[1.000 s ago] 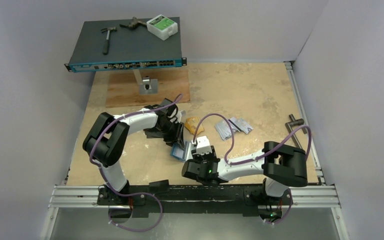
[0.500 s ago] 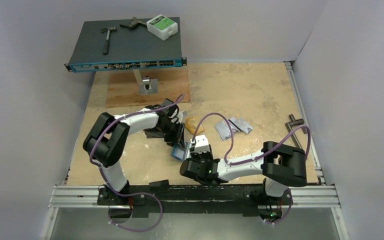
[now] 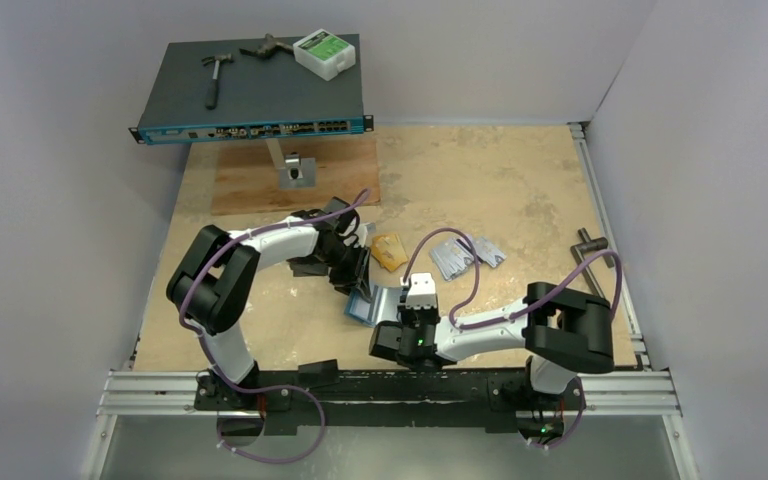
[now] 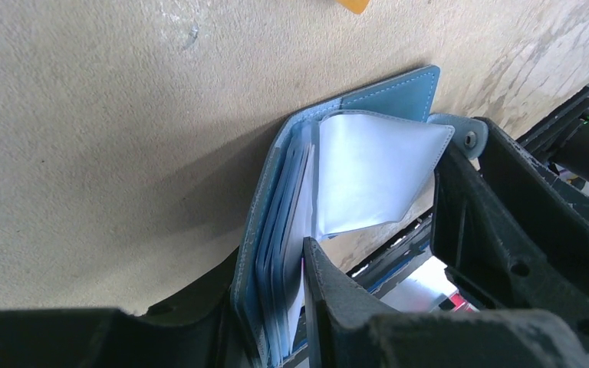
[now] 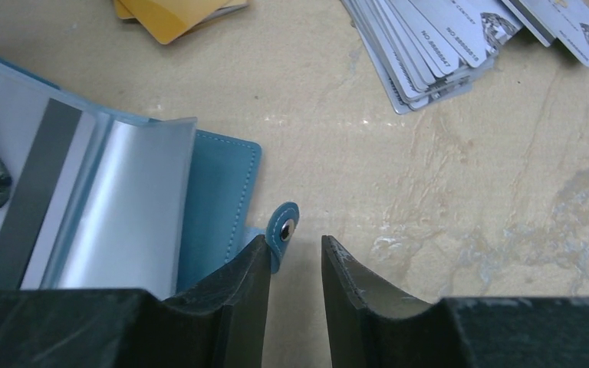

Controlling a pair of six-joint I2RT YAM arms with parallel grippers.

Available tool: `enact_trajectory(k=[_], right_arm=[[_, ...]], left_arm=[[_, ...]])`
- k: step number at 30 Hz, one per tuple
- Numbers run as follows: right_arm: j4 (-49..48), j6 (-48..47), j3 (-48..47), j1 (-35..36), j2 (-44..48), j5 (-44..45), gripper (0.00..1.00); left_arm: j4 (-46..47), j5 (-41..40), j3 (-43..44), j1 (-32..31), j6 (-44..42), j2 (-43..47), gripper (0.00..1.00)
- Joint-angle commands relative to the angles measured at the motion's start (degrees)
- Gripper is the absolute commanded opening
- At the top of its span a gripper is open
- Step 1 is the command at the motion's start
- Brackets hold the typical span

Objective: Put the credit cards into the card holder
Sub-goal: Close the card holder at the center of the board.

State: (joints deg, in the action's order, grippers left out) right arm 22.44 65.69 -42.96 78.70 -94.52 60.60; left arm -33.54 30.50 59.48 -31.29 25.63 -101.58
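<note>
The teal card holder lies open on the table, a pale pocket page spread to its right. My left gripper is shut on one cover and several pockets. A card with a dark stripe sits in a clear pocket. My right gripper is slightly open and empty, its left finger touching the snap tab; in the top view it is at the holder's right edge. Orange-gold cards and a fan of silver-grey cards lie beyond; both show in the right wrist view.
A black folded object lies under my left arm. A network switch with a hammer and a white box stands at the back left, above a wooden board and a metal bracket. A dark metal tool lies at the right edge.
My right gripper has moved right, off the card holder to its snap tab. The pale pocket page now lies spread open. My left gripper has kept its hold.
</note>
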Motion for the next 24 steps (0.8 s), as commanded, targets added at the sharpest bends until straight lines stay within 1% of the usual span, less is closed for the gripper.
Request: enact_trajectory(k=[1, 6, 9, 10, 14, 17, 21, 24], right_arm=[[7.39, 8.89, 0.3, -0.32, 2.94, 2.73, 0.27], [6.86, 10.37, 2.59, -0.47, 6.73, -0.66, 0.23], [5.31, 10.38, 4.26, -0.75, 9.11, -3.18, 0.14], [4.19, 9.9, 5.03, -1.15, 9.89, -4.48, 0.13], [-2.6, 6.21, 8.73, -2.53, 13.0, -9.9, 0.1], [-7.16, 6.17, 11.83, -3.64, 15.14, -13.6, 0.07], [-15.29, 5.28, 17.6, -7.16, 19.42, -18.71, 0.0], [-22.54, 3.89, 22.18, -9.25, 23.62, -21.83, 0.0]], left_arm=[[-0.26, 0.42, 1.78, -0.19, -1.46, 0.92, 0.24], [-0.53, 0.11, 1.91, -0.24, -1.41, 1.44, 0.25], [-0.71, -0.67, 2.07, -0.23, -1.9, 1.77, 0.25], [-0.89, -1.05, 2.19, -0.34, -2.1, 1.88, 0.25], [-2.48, -3.2, 3.64, -0.83, -3.37, 2.53, 0.24], [-3.74, -5.17, 5.28, -1.73, -4.42, 3.64, 0.25], [-5.99, -7.14, 7.75, -3.83, -5.26, 4.47, 0.28], [-7.14, -7.37, 9.83, -5.32, -5.47, 4.31, 0.3]])
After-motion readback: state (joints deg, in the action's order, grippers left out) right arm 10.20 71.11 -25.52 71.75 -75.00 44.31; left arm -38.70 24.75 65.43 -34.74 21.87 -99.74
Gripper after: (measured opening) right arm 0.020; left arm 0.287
